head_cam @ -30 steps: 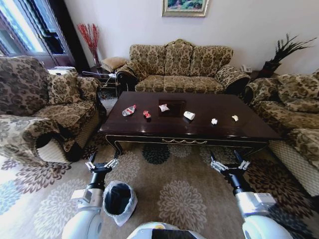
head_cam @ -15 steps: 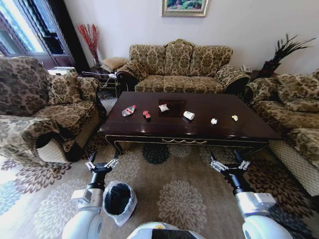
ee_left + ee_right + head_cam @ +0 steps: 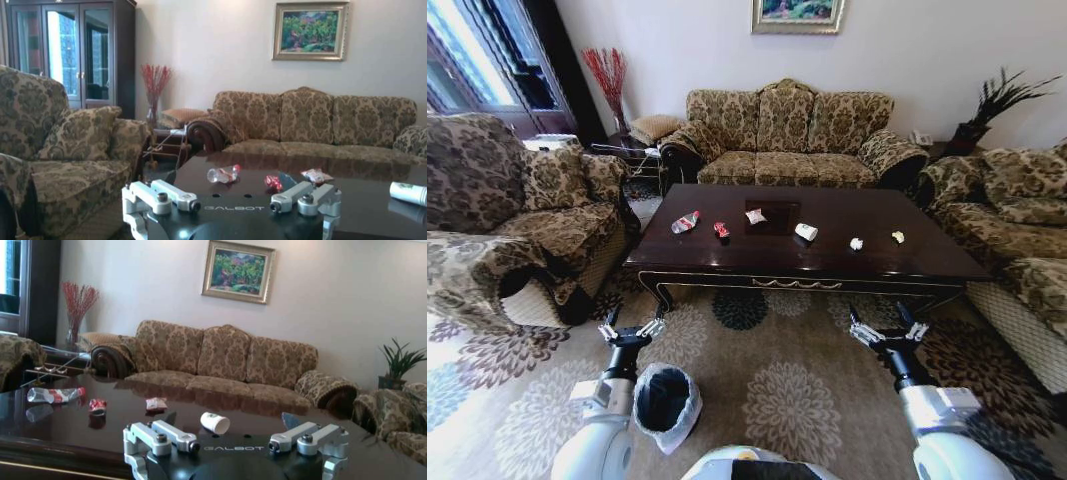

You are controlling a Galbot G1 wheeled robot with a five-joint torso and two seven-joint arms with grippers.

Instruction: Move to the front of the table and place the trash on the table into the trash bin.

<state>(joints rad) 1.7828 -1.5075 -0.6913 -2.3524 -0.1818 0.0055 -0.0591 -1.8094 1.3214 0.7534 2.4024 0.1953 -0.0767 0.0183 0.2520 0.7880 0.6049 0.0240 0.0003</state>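
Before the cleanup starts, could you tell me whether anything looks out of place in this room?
Litter is strewn along the table: a crushed bottle, red wrapper, white packet, tipped-over paper cup and two paper wads. The trash bin stands on the rug.

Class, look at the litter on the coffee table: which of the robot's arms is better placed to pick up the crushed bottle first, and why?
Probably the left. The bottle lies at the table's left end, ahead of the open left gripper; the open right gripper hangs nearer the paper wads. The trash bin also stands beside the left arm.
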